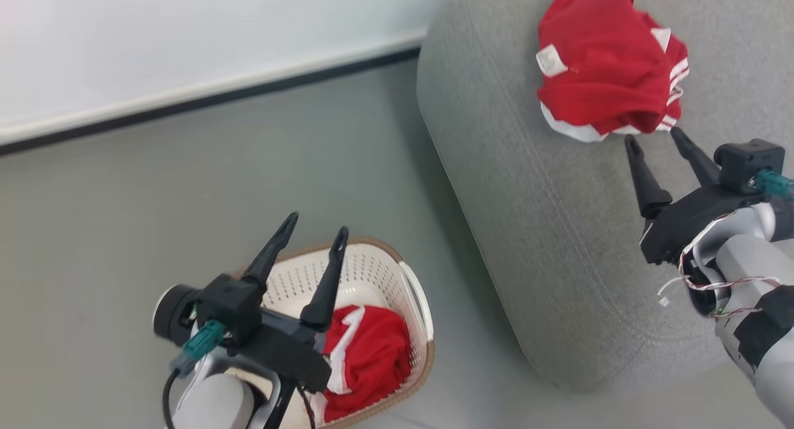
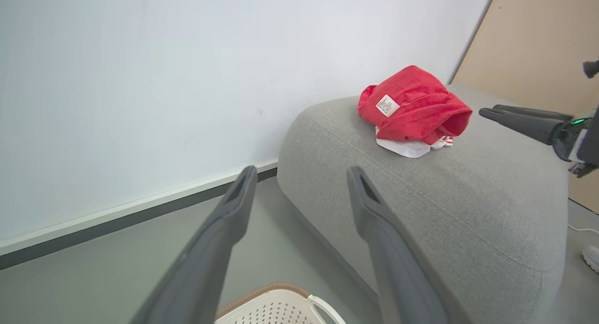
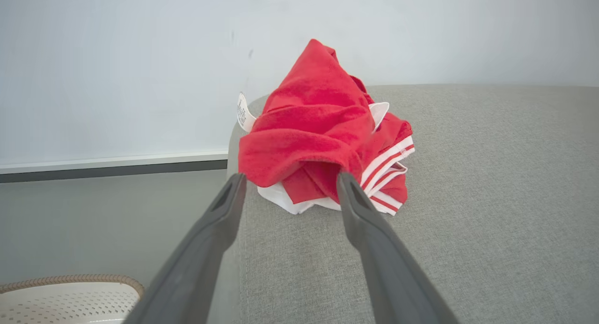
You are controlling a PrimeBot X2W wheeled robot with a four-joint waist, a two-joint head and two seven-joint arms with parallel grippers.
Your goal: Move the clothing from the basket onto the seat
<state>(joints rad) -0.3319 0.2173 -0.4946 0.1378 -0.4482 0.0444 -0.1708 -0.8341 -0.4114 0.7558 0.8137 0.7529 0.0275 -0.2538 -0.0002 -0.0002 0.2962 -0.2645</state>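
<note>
The basket garment is lying bunched in the basket at the lower middle of the head view. Its heap is running up and down the frame along the basket's right wall, with white trim showing on its left edge.

The left gripper is hanging above it, fingers spread wide and empty, tips pointing toward the top of the frame. The cloth is therefore sitting below and to the right of those tips, partly under the gripper's body. In the left wrist view the fingers are aiming over the basket rim at the bottom edge, so the wrist is probably going to have to tip down and back.

The right gripper is also gaping empty at the upper right. Its tips are lying just beside the seat garment on the seat, well apart from the basket. The left arm is sitting nearer.
</note>
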